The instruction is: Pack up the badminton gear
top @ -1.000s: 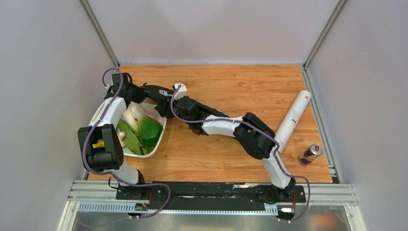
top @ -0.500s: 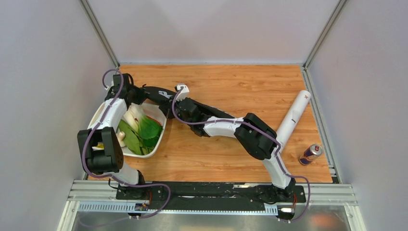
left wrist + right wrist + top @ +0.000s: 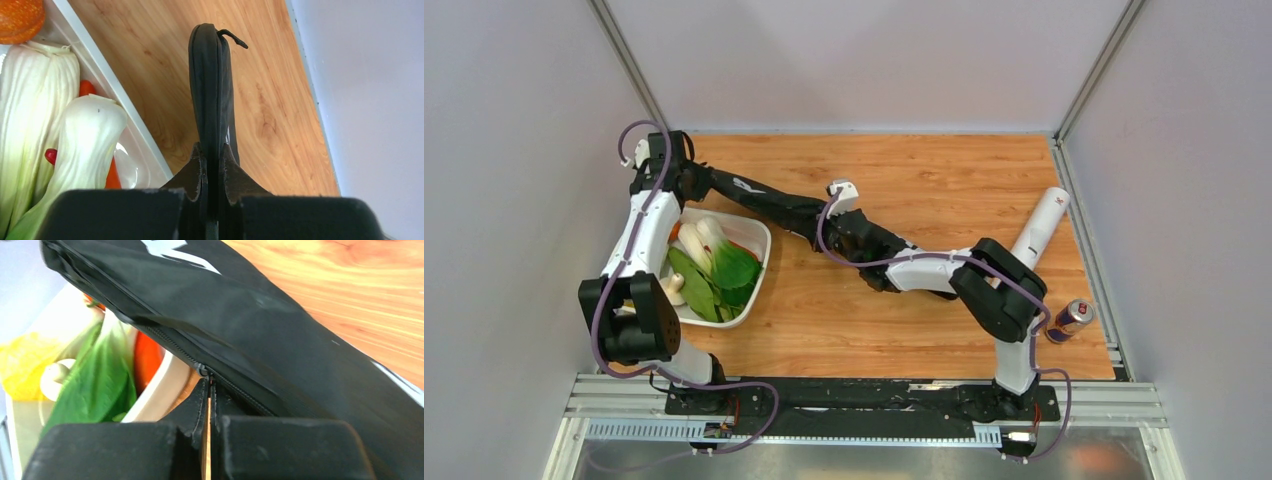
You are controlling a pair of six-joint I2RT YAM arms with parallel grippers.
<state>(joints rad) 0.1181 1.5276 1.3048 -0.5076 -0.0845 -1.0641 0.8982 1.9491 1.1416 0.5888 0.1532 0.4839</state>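
Pinching the zipper pull [image 3: 202, 371], right gripper [image 3: 207, 387] is fully closed, over the table to the right of the tray [image 3: 165, 385]. Racket bag [image 3: 759, 195] is stretched in air between both claws, over the table [image 3: 924, 170] at far left. Left gripper [image 3: 210, 152] clamps its far end. Judgement: light, limp fabric; hold seam and pull, not the slack panel.
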